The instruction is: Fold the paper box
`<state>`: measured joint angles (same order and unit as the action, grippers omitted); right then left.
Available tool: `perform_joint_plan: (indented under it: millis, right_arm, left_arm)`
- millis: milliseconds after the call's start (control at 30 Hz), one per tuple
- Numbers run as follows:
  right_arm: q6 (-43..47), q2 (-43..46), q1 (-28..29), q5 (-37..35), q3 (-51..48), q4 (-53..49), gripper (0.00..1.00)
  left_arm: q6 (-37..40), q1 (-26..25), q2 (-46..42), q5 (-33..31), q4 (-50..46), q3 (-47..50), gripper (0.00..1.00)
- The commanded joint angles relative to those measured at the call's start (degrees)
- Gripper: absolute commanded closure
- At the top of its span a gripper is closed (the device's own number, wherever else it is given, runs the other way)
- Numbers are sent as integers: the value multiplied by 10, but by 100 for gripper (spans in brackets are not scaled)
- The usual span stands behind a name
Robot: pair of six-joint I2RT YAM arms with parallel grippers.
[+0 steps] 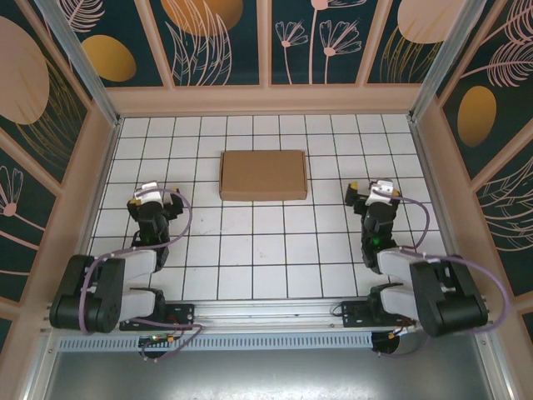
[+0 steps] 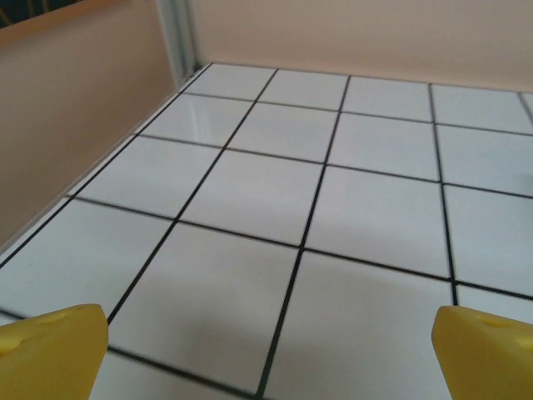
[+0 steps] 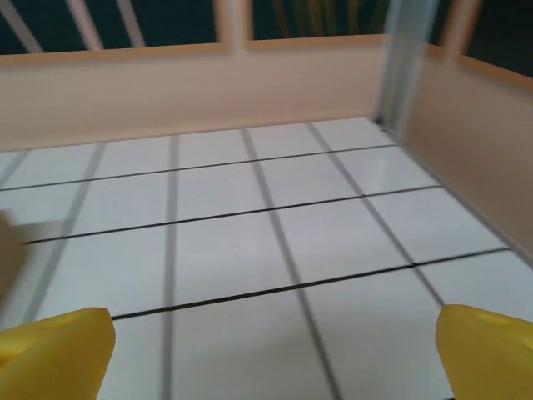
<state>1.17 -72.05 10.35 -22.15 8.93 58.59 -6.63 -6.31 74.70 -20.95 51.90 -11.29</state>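
We see the flat brown cardboard paper box [image 1: 263,175] on the white tiled table [image 1: 250,250], between both arms so each can reach. It looks folded shut, maybe. The left gripper [image 2: 271,354] and right gripper [image 3: 271,354] gape wide, holding nothing.

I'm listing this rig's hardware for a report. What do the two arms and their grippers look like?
The left arm and right arm both have chunky black joint housings with silver-white links between them, and a lilac cable loops along each. In the wrist views, the left gripper and right gripper carry blunt, plain yellow fingers.
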Motion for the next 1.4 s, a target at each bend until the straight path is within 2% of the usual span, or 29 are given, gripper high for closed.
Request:
perform_joint_plan:
  millis: [0, 67, 133, 167, 200, 300, 367, 1367]
  right_arm:
    - [0, -72, -44, 15, -34, 216, 1]
    - [-9, -132, -64, 54, -45, 290, 1]
    - [-7, -176, -81, 126, -59, 353, 1]
    - [1, -203, -80, 120, -59, 397, 1]
    - [-4, -185, -83, 131, -46, 350, 1]
    - [-4, -177, -97, 178, 23, 206, 1]
    - [-23, -176, -118, 210, 35, 177, 1]
    - [-20, -176, -116, 208, 33, 181, 1]
  left_arm:
    - [44, 5, 33, 28, 172, -1, 1]
    - [38, 16, 82, 41, 236, 9, 1]
    - [43, 26, 136, 79, 318, 21, 1]
    - [48, 27, 131, 97, 289, 15, 1]
    - [47, 31, 119, 111, 225, -10, 1]
    - [21, 60, 128, 134, 199, -31, 1]
    - [21, 59, 127, 134, 197, -31, 1]
    - [23, 60, 125, 134, 210, -23, 1]
